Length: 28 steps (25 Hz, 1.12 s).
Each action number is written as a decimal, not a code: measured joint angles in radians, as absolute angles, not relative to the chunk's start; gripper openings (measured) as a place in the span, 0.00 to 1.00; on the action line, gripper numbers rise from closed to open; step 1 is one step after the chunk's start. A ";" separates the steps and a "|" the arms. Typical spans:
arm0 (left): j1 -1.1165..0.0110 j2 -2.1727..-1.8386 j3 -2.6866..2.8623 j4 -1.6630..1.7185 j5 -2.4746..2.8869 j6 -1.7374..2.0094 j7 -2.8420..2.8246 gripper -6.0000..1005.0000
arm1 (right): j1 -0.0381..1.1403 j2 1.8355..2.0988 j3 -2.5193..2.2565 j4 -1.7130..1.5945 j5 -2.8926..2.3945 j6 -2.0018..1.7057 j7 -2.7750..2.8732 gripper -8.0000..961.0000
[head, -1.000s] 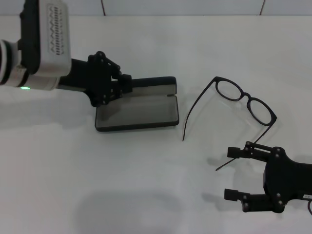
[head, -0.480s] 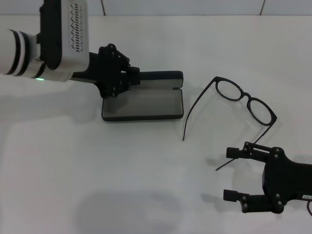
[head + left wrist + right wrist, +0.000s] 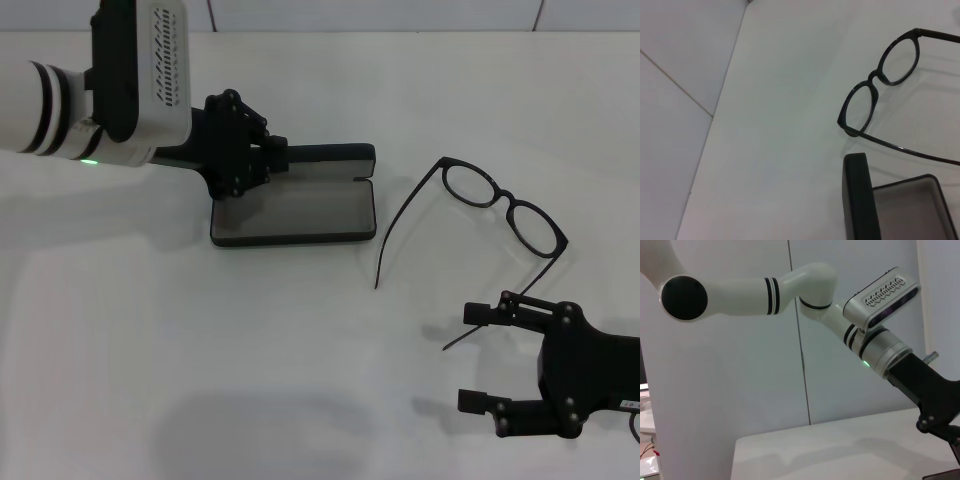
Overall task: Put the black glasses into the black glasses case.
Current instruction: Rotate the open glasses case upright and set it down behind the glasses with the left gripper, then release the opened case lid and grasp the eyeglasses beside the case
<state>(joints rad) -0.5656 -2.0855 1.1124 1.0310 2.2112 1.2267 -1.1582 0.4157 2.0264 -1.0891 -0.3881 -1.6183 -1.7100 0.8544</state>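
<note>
The left gripper (image 3: 262, 163) blocks the far-left corner of the open matte black glasses case (image 3: 295, 212). Bare white desk (image 3: 200, 350) lies open near and left. Thin black-framed glasses (image 3: 500, 205) lie partly hidden by the right gripper to the case's right, temple arms spread.

You had a plain white table (image 3: 200, 380) filling your head view, soft shadows lay across it, behind the table stood pale wall panels (image 3: 855, 365) split by thin vertical seams, lighting was even and diffuse.

The black glasses (image 3: 498, 208) and grey-lined black glasses case (image 3: 293, 212) are lying on a plain white surface (image 3: 200, 350).
</note>
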 joint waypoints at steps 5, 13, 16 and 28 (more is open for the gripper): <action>-0.564 -2.088 1.111 1.031 2.205 1.226 -1.162 0.33 | 0.416 2.026 -1.089 -0.388 -1.618 -1.711 0.854 0.84; -0.515 -2.094 1.164 1.036 2.133 1.124 -1.136 0.35 | 0.415 2.026 -1.091 -0.388 -1.618 -1.711 0.854 0.84; -0.502 -2.092 1.199 1.042 2.123 1.100 -1.134 0.36 | 0.414 2.026 -1.091 -0.388 -1.618 -1.710 0.854 0.84; -0.475 -2.090 1.196 1.128 2.091 1.187 -1.215 0.44 | 0.416 2.024 -1.084 -0.388 -1.618 -1.712 0.854 0.84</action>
